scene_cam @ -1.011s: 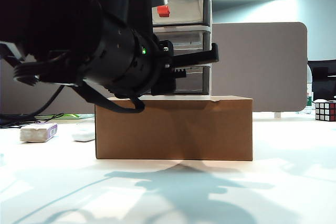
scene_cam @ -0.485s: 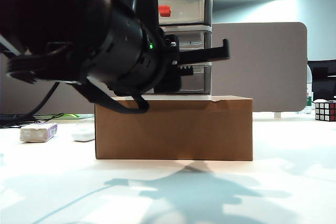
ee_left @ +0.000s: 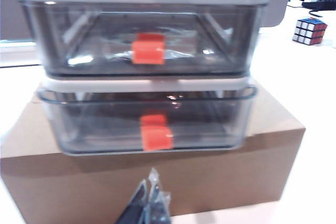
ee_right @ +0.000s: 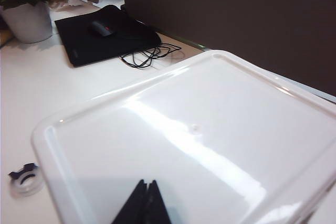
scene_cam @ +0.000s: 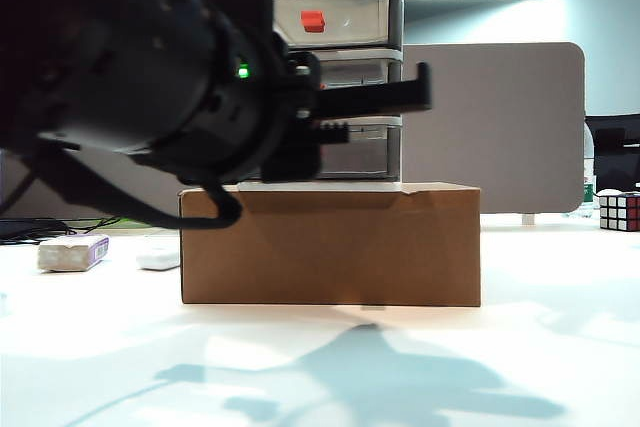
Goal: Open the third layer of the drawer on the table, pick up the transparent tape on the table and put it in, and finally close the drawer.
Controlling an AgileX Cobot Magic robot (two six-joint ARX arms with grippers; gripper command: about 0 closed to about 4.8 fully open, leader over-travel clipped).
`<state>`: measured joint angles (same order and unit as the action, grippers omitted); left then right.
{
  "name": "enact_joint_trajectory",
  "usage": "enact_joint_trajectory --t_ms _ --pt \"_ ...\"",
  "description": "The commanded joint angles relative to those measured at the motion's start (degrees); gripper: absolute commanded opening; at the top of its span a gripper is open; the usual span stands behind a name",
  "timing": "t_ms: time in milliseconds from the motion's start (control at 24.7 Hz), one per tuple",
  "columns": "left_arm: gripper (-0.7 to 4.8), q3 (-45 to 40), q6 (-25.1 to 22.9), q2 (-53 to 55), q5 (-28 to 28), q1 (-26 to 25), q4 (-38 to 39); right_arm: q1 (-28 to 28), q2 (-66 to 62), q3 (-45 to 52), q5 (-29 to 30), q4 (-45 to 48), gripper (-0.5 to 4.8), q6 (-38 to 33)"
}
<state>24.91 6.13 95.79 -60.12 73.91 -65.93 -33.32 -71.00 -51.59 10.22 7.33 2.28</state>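
Now we see the left gripper (ee_left: 148, 203) in front of the drawer (ee_left: 144, 66).
Its fingers are closed on nothing, just before the third layer (ee_left: 147, 121), which stands slightly pulled out. Our right gripper (ee_right: 143, 203), fingers closed too, hovers over the drawer's white top; the transparent tape (ee_right: 26, 178) lies on the table (ee_right: 31, 93).

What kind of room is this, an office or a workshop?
Probably an office used as a test space: a grey desk partition behind the white table, a computer mouse on a black mat, and a potted plant.
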Motion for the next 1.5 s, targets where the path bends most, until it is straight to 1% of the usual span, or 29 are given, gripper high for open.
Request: enact_joint_trajectory --t_ms 40,81,121,162,202,243,283,404,687,890,1092,1132,1253,1294,1334,1496 --pt "-0.02 -0.02 -0.11 -0.02 1.29 -1.22 -0.57 -0.09 0.94 0.15 5.79 -2.71 -0.05 -0.07" --pt "0.15 -0.02 -0.11 -0.02 2.97 -1.70 -0.48 -0.17 1.42 0.17 6.14 -3.02 -0.05 -0.07" --pt "0.64 -0.02 -0.09 0.07 5.79 -2.38 -0.44 -0.28 1.92 0.15 6.58 -3.87 -0.05 -0.04" --pt "1.00 -0.02 -0.07 0.07 7.96 -3.02 -0.48 -0.50 2.45 0.15 6.69 -4.74 -0.05 0.00" --pt "1.24 -0.02 0.09 0.07 9.79 -3.69 -0.48 -0.57 3.10 0.17 6.69 -6.08 -0.05 0.63" --pt "1.32 -0.02 0.42 0.07 11.54 -4.55 -0.48 -0.57 3.58 0.17 6.67 -7.30 -0.05 1.38" --pt "1.32 0.09 0.96 0.07 12.94 -5.64 -0.46 -0.57 4.28 0.17 6.64 -9.27 -0.05 2.91" --pt "1.32 0.42 1.40 0.09 13.11 -8.00 -0.57 -0.55 4.79 0.17 6.43 -13.09 -0.05 5.27" --pt "1.30 1.60 1.40 0.09 16.46 -9.07 0.52 -0.55 4.79 0.17 6.45 -13.00 -0.05 5.27" --pt "1.30 3.37 1.38 0.09 16.41 -9.07 3.06 -0.57 4.79 0.17 6.49 -13.14 -0.05 5.25" --pt "1.26 3.63 1.38 0.09 16.24 -9.07 3.80 -0.57 4.79 0.17 6.49 -13.55 -0.05 5.25" --pt "1.14 3.63 1.38 0.09 16.24 -9.07 3.85 -0.57 4.79 0.17 6.54 -13.70 -0.05 5.25" --pt "1.01 3.65 1.38 0.09 16.00 -9.09 4.13 -0.57 4.79 0.17 6.67 -13.99 -0.05 5.25" --pt "0.81 3.72 1.38 0.09 15.45 -9.09 4.22 -0.57 4.79 0.17 6.67 -14.03 -0.05 5.25" --pt "0.75 3.76 1.38 0.09 14.91 -9.09 4.20 -0.57 4.76 0.17 6.67 -14.03 -0.05 5.25" --pt "0.74 3.91 1.38 0.22 15.12 -10.14 4.09 -0.68 4.76 0.17 6.69 -14.01 -0.05 5.25"
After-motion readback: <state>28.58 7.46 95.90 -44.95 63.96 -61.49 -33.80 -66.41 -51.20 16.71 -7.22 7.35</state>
